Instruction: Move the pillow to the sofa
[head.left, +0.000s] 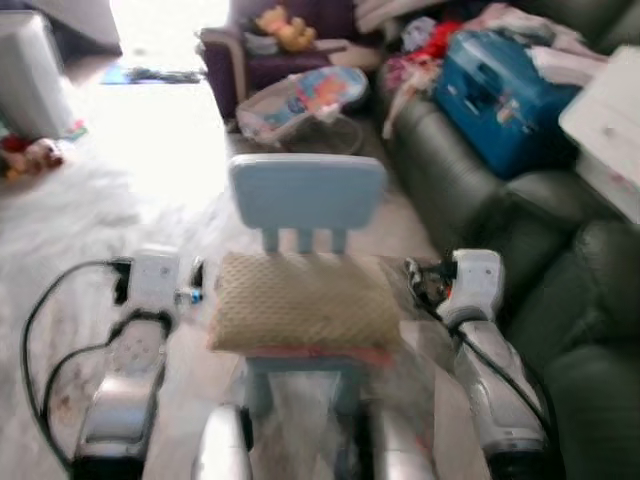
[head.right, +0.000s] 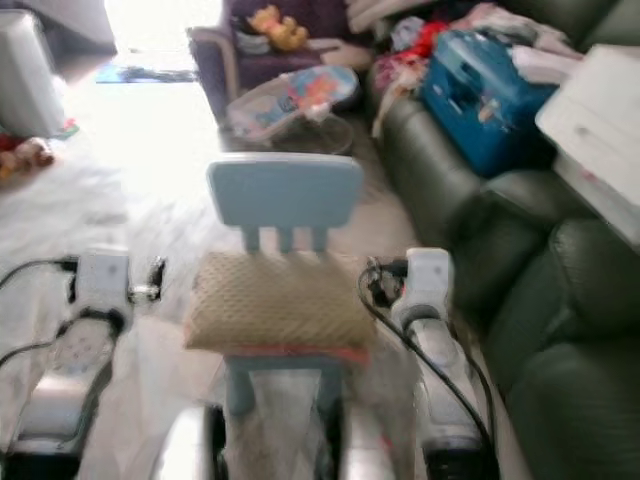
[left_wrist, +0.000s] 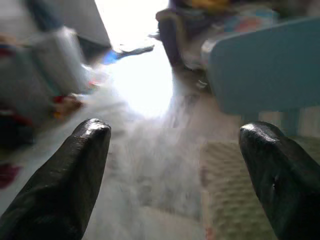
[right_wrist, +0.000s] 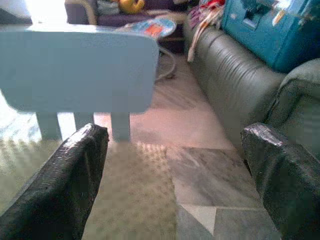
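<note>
**reaching in: both pincers flanked the pillow, nothing gripped yet**

the pillow (head.left: 305, 300), a tan quilted cushion, lay flat on the seat of a small pale-blue chair (head.left: 306, 195), straight ahead at 12 o'clock from the robot. the left pincer (left_wrist: 170, 180) was at the pillow's 9 o'clock edge and the right pincer (right_wrist: 172, 175) at its 3 o'clock edge, each with its black fingers spread wide and holding nothing; in the wrist views the cushion's edge sat between the two fingers.

the step in hand looked like the approach before the pick-up. the dark green sofa (head.left: 470, 190) stood at about 2 o'clock, its far cushions loaded with a blue case (head.left: 500, 95) and clothes. the next move likely called for pressing both pincers inward against the pillow's sides, lifting it off the chair, then turning toward a free part of the sofa.
</note>
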